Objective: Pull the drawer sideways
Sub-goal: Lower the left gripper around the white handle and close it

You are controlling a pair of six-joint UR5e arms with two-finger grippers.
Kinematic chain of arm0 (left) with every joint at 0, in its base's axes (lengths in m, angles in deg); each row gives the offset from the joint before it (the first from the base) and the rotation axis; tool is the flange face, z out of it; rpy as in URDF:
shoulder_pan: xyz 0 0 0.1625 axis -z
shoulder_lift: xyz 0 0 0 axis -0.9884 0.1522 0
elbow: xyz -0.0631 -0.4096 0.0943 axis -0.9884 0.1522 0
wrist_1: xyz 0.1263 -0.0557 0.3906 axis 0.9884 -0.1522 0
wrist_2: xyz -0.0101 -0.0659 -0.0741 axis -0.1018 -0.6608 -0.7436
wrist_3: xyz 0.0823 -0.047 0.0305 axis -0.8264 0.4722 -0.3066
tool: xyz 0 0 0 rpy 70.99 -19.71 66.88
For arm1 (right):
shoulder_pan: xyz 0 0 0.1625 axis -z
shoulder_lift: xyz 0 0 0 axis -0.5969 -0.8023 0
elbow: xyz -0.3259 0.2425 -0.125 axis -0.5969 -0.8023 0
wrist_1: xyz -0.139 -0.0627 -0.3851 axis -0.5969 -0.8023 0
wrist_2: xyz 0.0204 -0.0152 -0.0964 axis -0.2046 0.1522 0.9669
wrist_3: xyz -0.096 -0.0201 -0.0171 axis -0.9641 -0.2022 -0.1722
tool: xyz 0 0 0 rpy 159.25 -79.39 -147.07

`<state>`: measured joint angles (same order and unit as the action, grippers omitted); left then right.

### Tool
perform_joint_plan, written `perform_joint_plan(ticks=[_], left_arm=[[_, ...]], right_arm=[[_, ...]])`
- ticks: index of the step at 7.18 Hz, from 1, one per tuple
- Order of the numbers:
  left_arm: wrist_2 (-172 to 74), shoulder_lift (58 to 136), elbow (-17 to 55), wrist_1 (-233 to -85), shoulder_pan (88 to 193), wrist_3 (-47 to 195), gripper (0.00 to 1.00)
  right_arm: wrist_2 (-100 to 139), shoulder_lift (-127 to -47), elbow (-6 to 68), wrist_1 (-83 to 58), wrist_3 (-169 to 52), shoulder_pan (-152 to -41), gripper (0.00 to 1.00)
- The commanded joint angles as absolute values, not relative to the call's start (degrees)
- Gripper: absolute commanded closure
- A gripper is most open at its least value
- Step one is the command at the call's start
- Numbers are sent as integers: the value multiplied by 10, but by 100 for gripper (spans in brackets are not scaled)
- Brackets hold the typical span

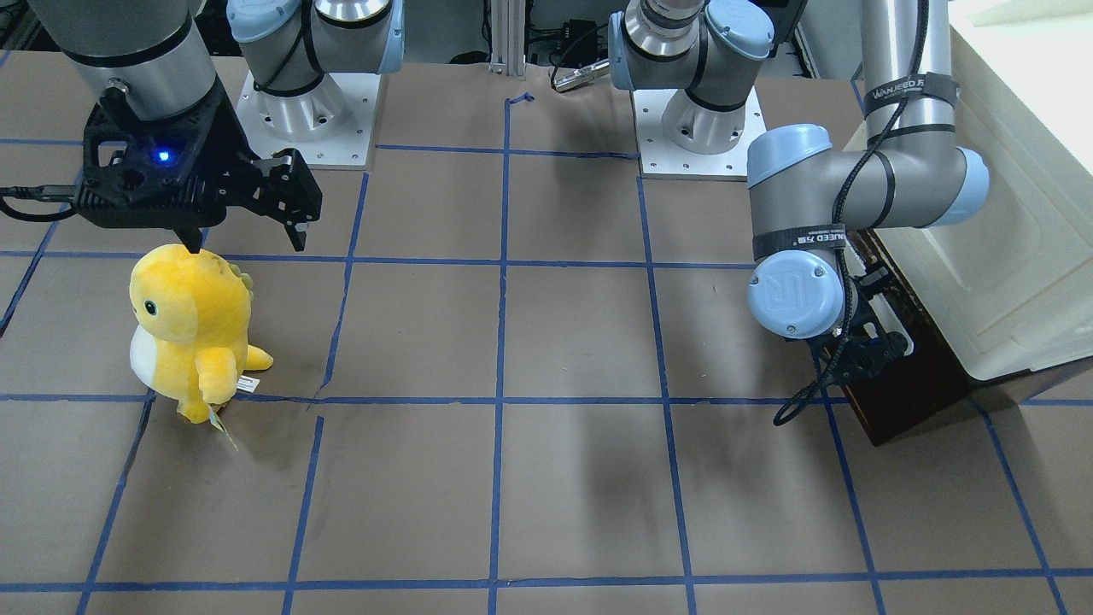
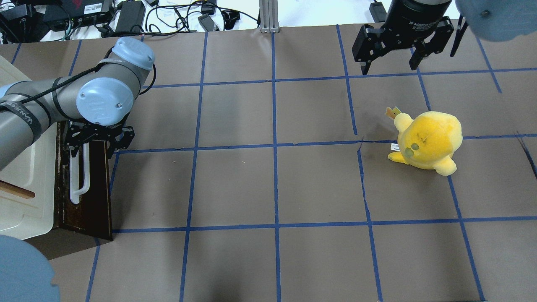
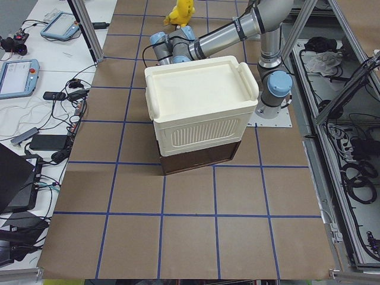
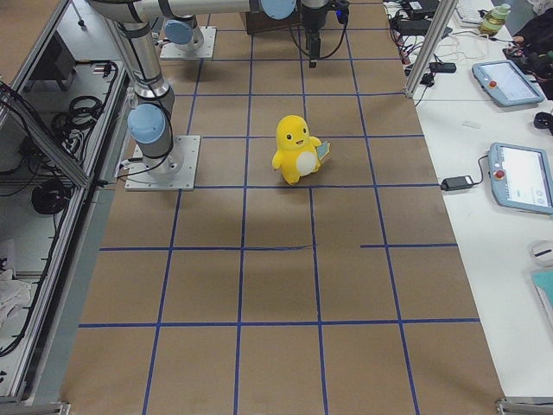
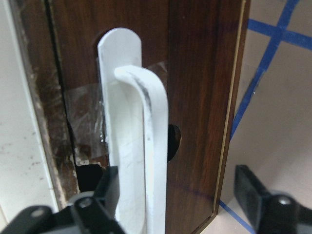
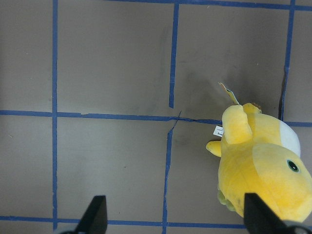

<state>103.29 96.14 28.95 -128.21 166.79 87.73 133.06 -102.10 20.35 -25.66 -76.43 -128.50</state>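
L gripper (image 5: 180, 192), jaws apart astride handle (image 5: 134, 146), unclamped: pulling now risks slipping off, drawer (image 5: 200, 87) stays put.

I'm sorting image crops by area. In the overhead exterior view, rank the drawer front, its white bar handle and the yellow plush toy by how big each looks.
1. dark brown drawer front, largest
2. yellow plush toy
3. white bar handle, clearly smallest
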Motion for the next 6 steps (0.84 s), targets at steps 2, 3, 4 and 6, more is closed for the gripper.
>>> perform_joint_plan(ticks=[2,3,4,6], left_arm=[[1019,962,286,-1280,1669,884,26],[1014,961,287,-1281,1669,884,33],[1016,957,290,-1283,1669,883,35],[1023,957,291,-1294,1667,877,42]], right_arm=[[1330,-1021,204,-257,-764,-1285,0],[1331,-1021,204,-257,-764,-1285,0],[1330,-1021,204,-257,-764,-1285,0],[1330,-1021,204,-257,-764,-1285,0]])
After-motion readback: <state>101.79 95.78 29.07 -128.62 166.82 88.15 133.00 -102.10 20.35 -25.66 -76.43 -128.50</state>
